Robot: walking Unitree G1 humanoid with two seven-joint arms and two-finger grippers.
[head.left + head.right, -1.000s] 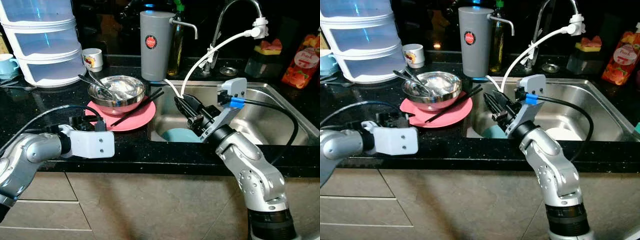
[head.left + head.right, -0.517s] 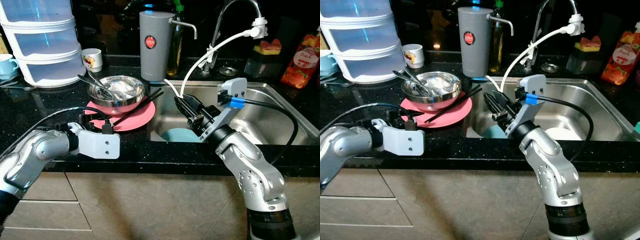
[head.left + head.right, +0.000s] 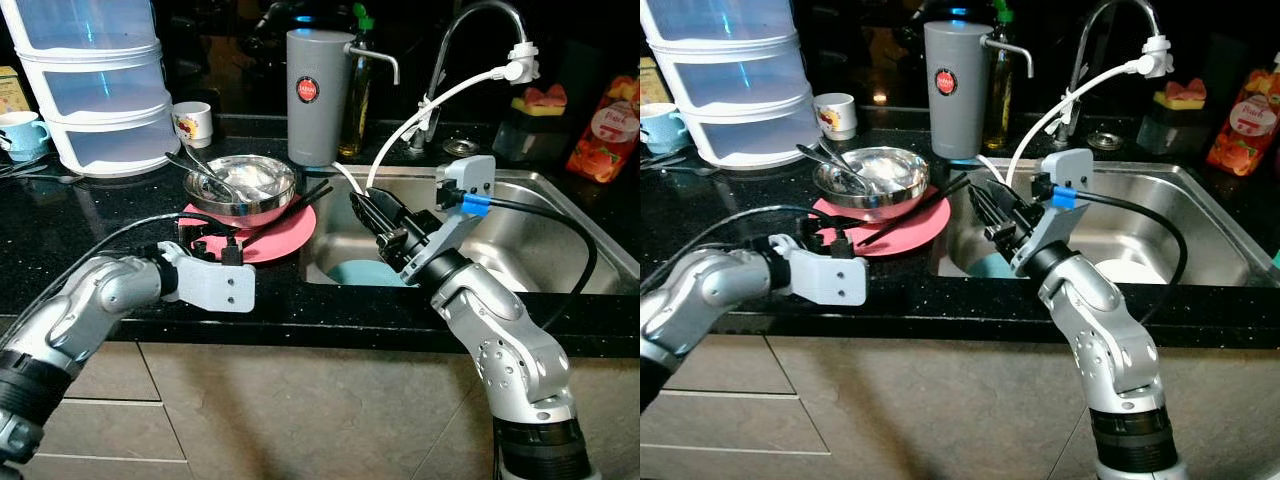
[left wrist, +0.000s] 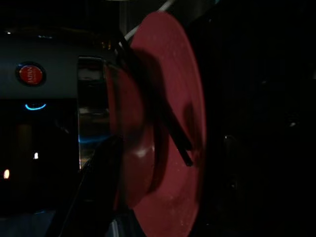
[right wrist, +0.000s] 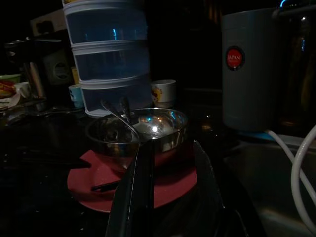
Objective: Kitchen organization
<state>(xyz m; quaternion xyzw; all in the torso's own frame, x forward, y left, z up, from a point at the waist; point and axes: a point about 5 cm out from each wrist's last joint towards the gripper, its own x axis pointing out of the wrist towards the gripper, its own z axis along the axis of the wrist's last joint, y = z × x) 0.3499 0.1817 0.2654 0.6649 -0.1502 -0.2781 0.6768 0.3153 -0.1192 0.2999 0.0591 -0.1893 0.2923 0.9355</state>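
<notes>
Reaching the pink plate point(image 3: 262, 240), left gripper point(image 3: 210, 245) (right gripper point(image 3: 372, 212) hovers).

Dim kitchen — wrist views near-black

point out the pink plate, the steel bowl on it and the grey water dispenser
round pink plate point(image 3: 270, 243), left eye view, bare front right part of its surface
shiny steel bowl point(image 3: 262, 196), left eye view, its outer right wall
tall grey cylindrical water dispenser point(image 3: 314, 125), left eye view, lower middle of its body
</notes>
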